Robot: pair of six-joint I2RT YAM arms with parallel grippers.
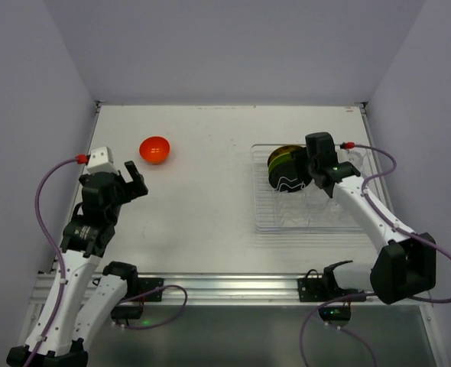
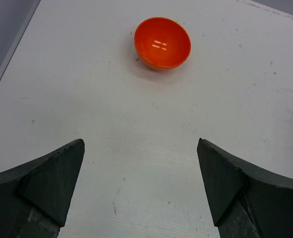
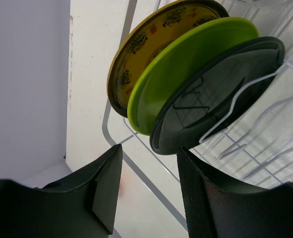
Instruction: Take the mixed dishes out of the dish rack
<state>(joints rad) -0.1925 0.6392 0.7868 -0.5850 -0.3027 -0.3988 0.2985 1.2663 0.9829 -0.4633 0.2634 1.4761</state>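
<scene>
Closing with the right gripper at the black plate upright in the dish rack; risks snagging its wire divider or dragging the green plate along. Open with the left gripper, orange bowl on the table

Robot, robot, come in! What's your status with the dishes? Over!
Left gripper: jaws open, empty, short of orange bowl on table. Right gripper: jaws closing at three plates standing in dish rack. No obstacle seen.
</scene>
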